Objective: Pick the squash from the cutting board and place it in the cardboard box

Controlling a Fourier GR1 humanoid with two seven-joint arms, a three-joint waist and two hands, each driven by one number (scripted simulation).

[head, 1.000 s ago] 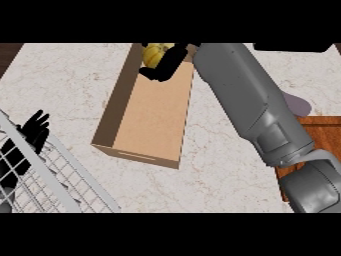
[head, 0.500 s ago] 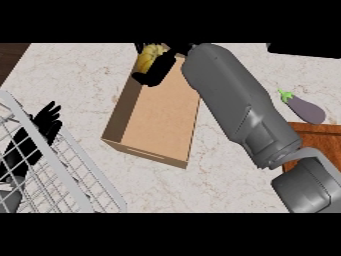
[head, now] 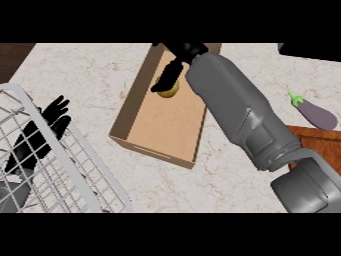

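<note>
Now my right robot hand (head: 171, 74) has let go of the squash (head: 170, 92), directly beneath its fingers, in the cardboard box (head: 164, 127)'s far end; I judge withdrawal comes next.

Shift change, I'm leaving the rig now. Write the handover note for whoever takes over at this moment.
Hands: the right hand reaches over the cardboard box, above the squash; it has let go. The left hand is open, resting at the left behind the white wire rack.
Things: the squash is at the box's far end, off the cutting board. An eggplant lies on the counter by the board.
Done: pick, carry and release.
Left: withdraw the right arm.
</note>
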